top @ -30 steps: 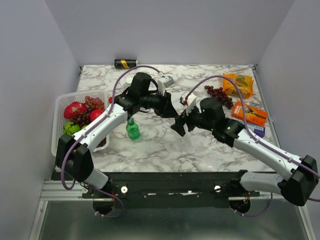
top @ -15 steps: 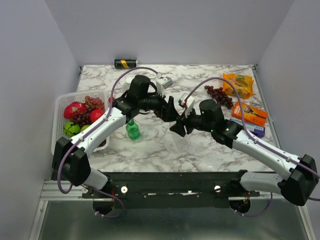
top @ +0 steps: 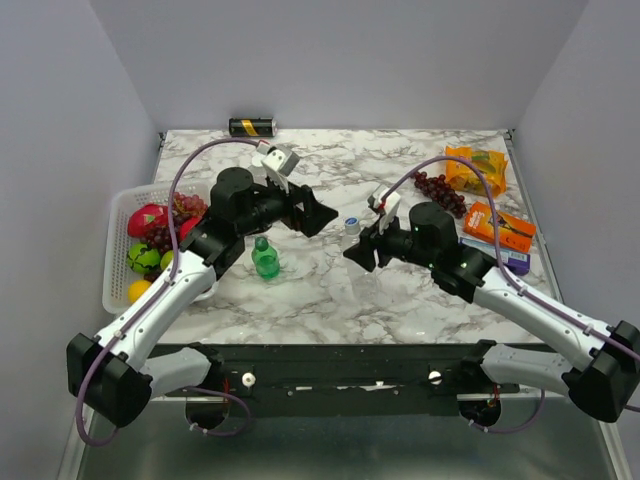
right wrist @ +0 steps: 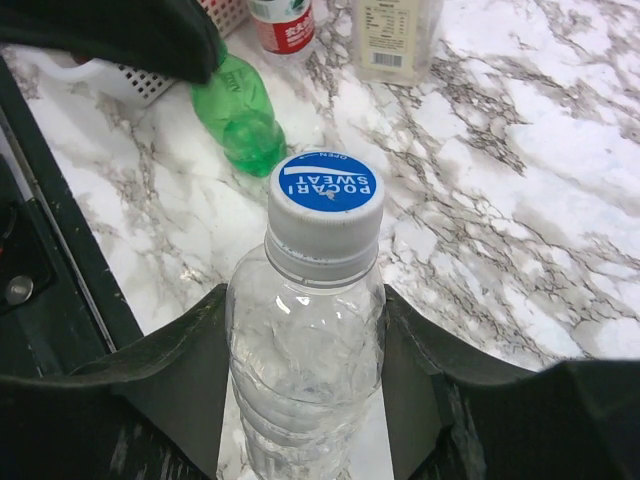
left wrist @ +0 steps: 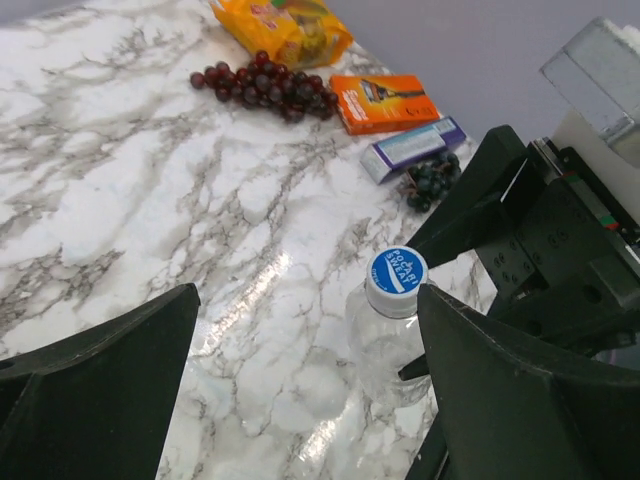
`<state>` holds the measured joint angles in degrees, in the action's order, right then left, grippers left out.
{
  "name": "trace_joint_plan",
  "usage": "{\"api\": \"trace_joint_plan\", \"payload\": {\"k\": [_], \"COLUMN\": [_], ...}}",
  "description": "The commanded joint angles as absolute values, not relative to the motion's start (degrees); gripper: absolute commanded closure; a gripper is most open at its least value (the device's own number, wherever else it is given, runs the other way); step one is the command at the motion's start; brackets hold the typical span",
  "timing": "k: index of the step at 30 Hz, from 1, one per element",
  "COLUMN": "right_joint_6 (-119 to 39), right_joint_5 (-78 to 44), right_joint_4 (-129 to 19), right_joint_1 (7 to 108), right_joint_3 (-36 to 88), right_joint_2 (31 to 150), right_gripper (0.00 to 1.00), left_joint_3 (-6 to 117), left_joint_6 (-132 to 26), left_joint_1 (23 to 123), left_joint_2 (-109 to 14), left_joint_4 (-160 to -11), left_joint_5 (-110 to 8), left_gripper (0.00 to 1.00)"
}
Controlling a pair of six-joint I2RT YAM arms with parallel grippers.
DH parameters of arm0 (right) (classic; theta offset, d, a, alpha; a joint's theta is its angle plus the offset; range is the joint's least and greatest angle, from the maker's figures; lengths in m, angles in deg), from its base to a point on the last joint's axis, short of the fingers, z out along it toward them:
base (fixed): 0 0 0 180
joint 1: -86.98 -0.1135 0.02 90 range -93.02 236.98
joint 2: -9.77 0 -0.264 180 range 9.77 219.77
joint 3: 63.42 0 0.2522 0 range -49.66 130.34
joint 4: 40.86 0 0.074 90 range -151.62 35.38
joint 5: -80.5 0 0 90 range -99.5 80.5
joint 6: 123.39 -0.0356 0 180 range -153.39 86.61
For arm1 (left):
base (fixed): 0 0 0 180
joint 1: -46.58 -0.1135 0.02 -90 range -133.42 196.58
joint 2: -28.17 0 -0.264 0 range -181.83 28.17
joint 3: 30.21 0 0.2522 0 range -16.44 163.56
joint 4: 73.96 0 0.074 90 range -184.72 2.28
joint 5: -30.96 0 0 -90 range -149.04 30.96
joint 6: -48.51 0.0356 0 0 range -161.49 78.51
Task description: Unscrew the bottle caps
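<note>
A larger clear bottle (right wrist: pixel 305 350) with a blue-and-white cap (right wrist: pixel 325 195) stands upright mid-table, the cap sitting on its neck. My right gripper (right wrist: pixel 305 410) is shut on the bottle's body, a finger (right wrist: pixel 170 370) pressed on each side; from above it shows at the table's centre (top: pixel 358 250). My left gripper (left wrist: pixel 308 300) hangs open to the left of the cap (left wrist: pixel 397 272), touching nothing; from above the gripper (top: pixel 318 212) is apart from the bottle (top: pixel 352 228). A small green bottle (top: pixel 265 258) stands further left. Behind it are a red-labelled bottle (right wrist: pixel 283 25) and another clear bottle (right wrist: pixel 393 35).
A white basket (top: pixel 120 215) of fruit sits at the left edge. A black-and-gold can (top: pixel 251 127) lies at the back. Grapes (top: pixel 440 190), an orange snack bag (top: pixel 477 168), an orange box (top: pixel 500 228) and a purple box (top: pixel 505 258) crowd the right side.
My left gripper opened, came off the cap and drew back to the left. My right gripper closed on the clear bottle's body and shifted slightly.
</note>
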<state>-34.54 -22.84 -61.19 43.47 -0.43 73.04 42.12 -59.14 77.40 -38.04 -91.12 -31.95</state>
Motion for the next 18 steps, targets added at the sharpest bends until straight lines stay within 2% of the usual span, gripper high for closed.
{"api": "trace_joint_plan", "payload": {"k": [1,7,10,18], "right_joint_6": [-38.2,-44.5,-47.6,-54.9], "right_joint_5": [-20.6,-29.8,-33.0,-35.4], "right_joint_4": [-59.5,-57.3,-56.1,-55.2], "right_joint_1": [45.8,54.3,57.3,58.2], "right_joint_3": [0.3,2.7,4.8,6.4], "right_joint_2": [70.3,70.0,69.4,64.7], "right_gripper": [0.81,0.81,0.8,0.79], "left_joint_3": [41.7,35.9,36.8,40.4], "left_joint_6": [-62.8,-67.2,-64.5,-53.2], "left_joint_1": [76.5,77.0,78.8,86.1], "left_joint_2": [-36.2,-35.0,-36.9,-39.0], "left_joint_4": [-83.4,-67.5,-69.7,-83.3], "left_joint_5": [-32.8,-18.6,-14.2,-23.6], "left_gripper": [0.01,0.01,0.01,0.01]}}
